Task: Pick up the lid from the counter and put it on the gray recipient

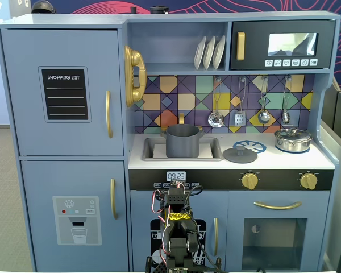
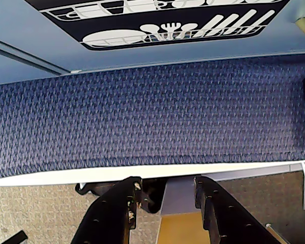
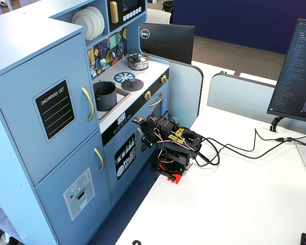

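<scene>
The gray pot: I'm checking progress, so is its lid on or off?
Off. The gray pot stands open-topped in the sink, and the lid lies flat on the counter to its right in a fixed view.

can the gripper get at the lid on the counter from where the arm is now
Probably yes. The lid lies flat and uncovered beside the gray pot, nothing over it. The gripper is open but folded low, so the arm must rise first.
</scene>
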